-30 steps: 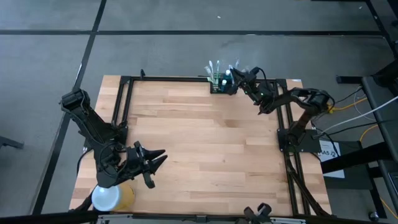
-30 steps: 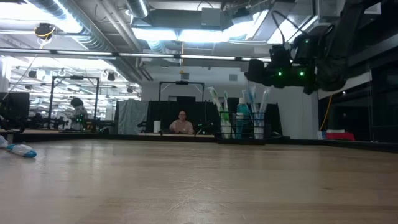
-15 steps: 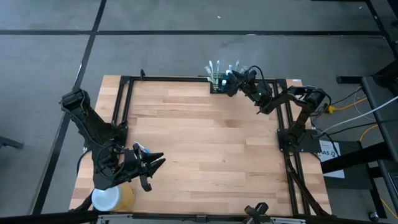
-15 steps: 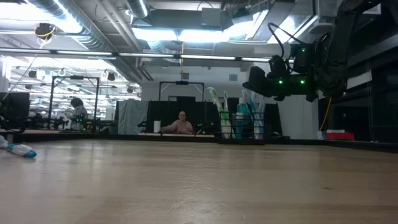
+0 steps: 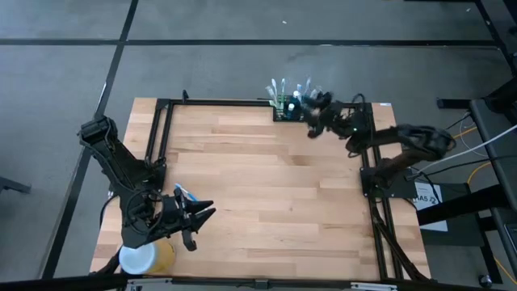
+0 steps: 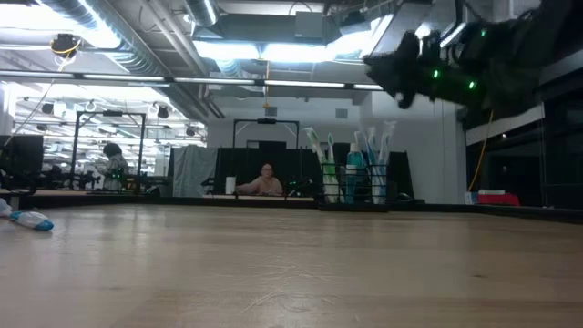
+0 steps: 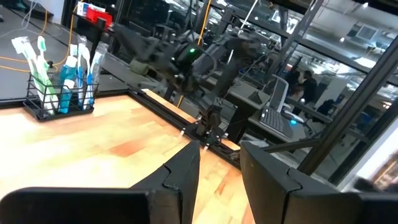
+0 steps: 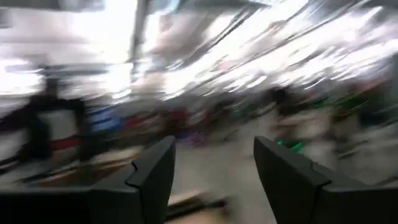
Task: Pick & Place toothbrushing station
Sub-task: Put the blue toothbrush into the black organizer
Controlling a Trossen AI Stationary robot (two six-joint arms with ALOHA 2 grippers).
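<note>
So, going left to right: the left gripper sits near the bench's front-left corner, fingers a bit apart with nothing between them, right beside the yellow cylinder at that corner's edge. The whole middle of the bench is bare wood. The toothbrushing station stands upright against the far edge, right of centre, brushes sticking up. The right gripper hangs just beside it, raised off the bench, fingers apart and holding nothing.

Two dark jointed arms, black angular fingers, small green lights along the right arm.
</note>
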